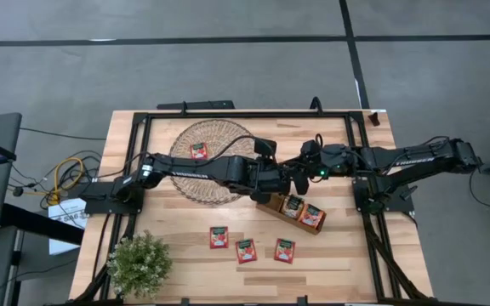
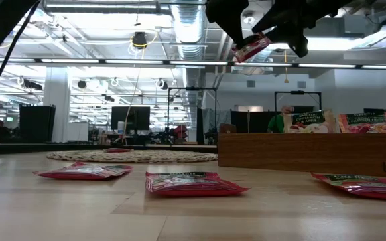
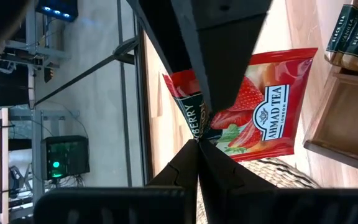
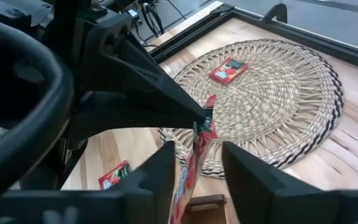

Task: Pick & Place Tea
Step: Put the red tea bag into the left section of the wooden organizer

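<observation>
Left gripper pinches a red tea sachet by one edge, in the air above the table. Right gripper stands part open, fingers either side of the same sachet. Risk: thin edge grip slips or sachet twists during handover, dropping beside the wooden tray.

left end effector closed, raised | right end effector parted, facing it

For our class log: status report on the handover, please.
Left gripper shut on red sachet. Right gripper open, fingers straddling it. Above tray. Nothing in the way.
</observation>
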